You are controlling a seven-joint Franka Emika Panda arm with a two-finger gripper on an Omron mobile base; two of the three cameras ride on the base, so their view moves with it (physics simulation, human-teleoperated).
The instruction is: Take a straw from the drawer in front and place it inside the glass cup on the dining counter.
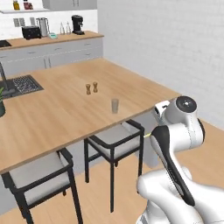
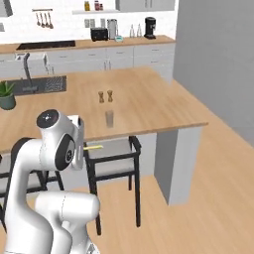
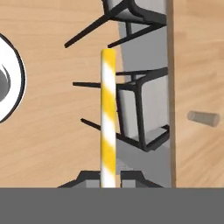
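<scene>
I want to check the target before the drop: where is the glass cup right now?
The glass cup stands upright on the dining counter near its front edge, just in front of the two brown shakers and above a black stool.

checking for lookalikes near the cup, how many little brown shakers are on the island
2: the two brown shakers stand side by side mid-counter, left one, right one, beyond the glass cup near the front edge.

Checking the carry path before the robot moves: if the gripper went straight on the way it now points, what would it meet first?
Probably the wood floor. The gripper, shut on the straw, points down beside the stools, though depth is unclear.
</scene>
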